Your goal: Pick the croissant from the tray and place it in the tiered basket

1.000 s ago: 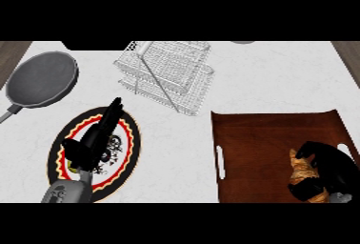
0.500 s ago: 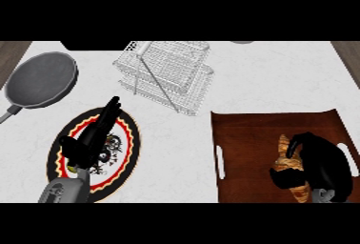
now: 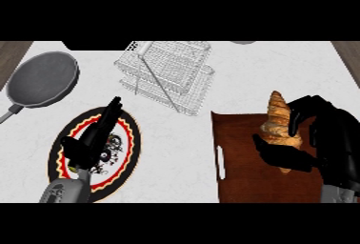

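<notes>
A golden-brown croissant (image 3: 279, 118) stands nearly on end over the brown tray (image 3: 239, 162) at the right. My right hand (image 3: 325, 138) is curled round it, thumb below and fingers on its right side, hiding its lower part. The white wire tiered basket (image 3: 167, 76) sits at the upper middle of the counter, apart from the croissant and up to its left. My left hand (image 3: 95, 138) rests open over a plate at the left, fingers pointing up.
A round plate (image 3: 125, 125) with a black and red patterned rim lies under my left hand. A grey frying pan (image 3: 41, 80) sits at the upper left. White counter shows between the plate and the tray.
My right hand has lifted the croissant and carried it up the view toward the tray's far edge. The view has shifted a little. My left hand has stayed over the plate.
</notes>
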{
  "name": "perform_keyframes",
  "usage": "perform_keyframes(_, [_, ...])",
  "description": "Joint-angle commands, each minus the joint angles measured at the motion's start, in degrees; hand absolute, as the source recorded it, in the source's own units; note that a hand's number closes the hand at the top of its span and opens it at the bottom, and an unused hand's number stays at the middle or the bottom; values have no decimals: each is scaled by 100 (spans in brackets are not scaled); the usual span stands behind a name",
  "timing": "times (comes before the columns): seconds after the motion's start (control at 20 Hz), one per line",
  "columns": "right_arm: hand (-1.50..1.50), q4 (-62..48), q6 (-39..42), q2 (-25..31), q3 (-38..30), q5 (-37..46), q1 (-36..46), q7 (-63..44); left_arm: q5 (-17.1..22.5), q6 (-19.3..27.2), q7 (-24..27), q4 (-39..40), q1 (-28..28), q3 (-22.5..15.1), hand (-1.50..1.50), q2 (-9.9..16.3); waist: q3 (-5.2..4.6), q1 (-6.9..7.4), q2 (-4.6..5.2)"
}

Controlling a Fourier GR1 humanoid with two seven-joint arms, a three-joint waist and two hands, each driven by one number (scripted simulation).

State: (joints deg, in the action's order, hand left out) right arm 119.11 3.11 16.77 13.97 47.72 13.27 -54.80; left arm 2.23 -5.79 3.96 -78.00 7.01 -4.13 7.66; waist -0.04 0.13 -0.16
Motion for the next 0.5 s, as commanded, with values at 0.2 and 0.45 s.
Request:
perform_keyframes(0.2, [150,-699,1023,-892,-136,74,2922,-1473,-85,-10,157,385,222,37,0,-84,-11,85,23])
perform_keyframes(0.45, [150,-1994,895,-1231,-681,106,4163,-1335,-37,-110,25,-150,-175,-15,0,-4,-3,116,10])
